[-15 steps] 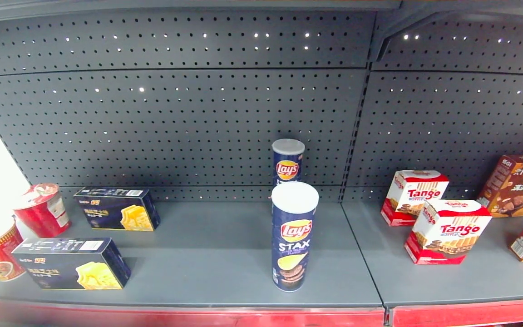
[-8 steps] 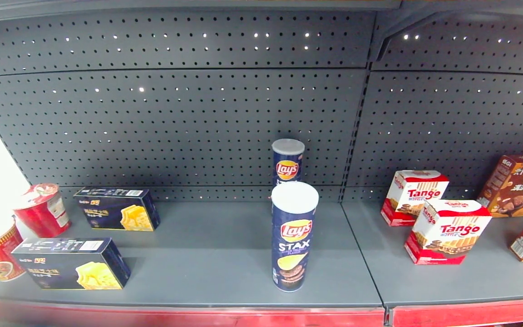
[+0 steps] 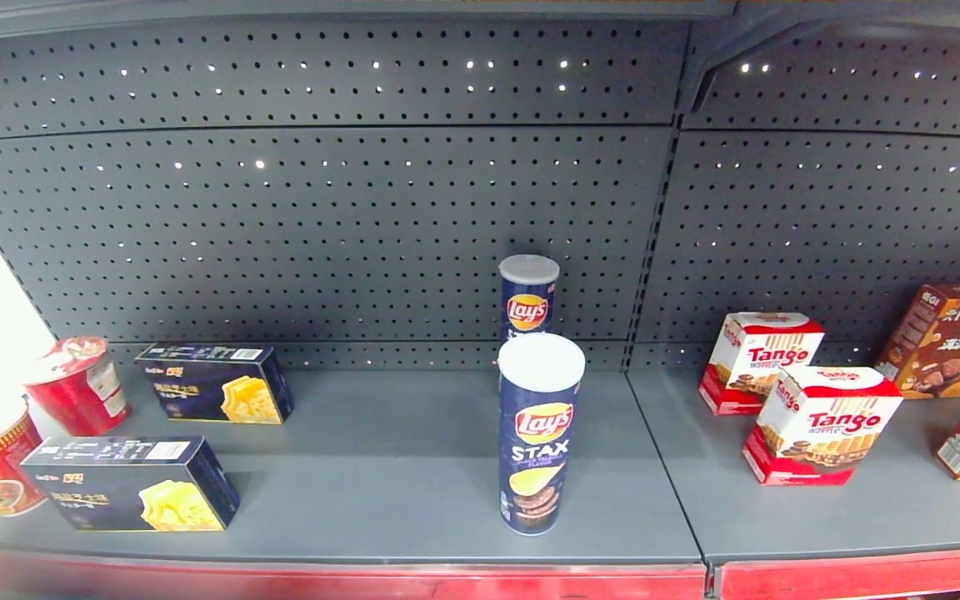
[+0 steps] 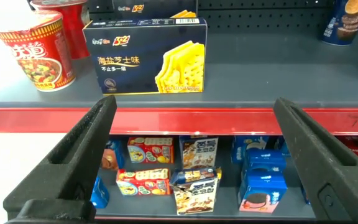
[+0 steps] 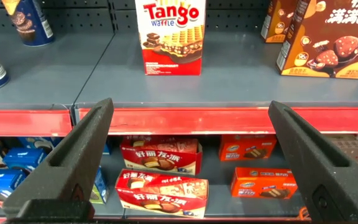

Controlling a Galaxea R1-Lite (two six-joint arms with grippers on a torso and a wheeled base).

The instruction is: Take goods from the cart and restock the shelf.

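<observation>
Wide open and empty: left gripper (image 4: 194,102), right gripper (image 5: 190,104). Likely light, stiff, smooth and tippy, that tall navy cardboard chip tube (image 3: 540,433); best pinched mid-body, gently.

shelf (image 3: 397,475) gap, cracker box (image 3: 134,485) left, can (image 3: 540,433) right

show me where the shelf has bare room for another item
Widest bare stretch of shelf: between the dark blue cracker boxes and the two chip cans. A narrower strip runs between the cans and the wafer boxes. Crowded: the left end by the noodle cups, the right end by the brown boxes.
</observation>
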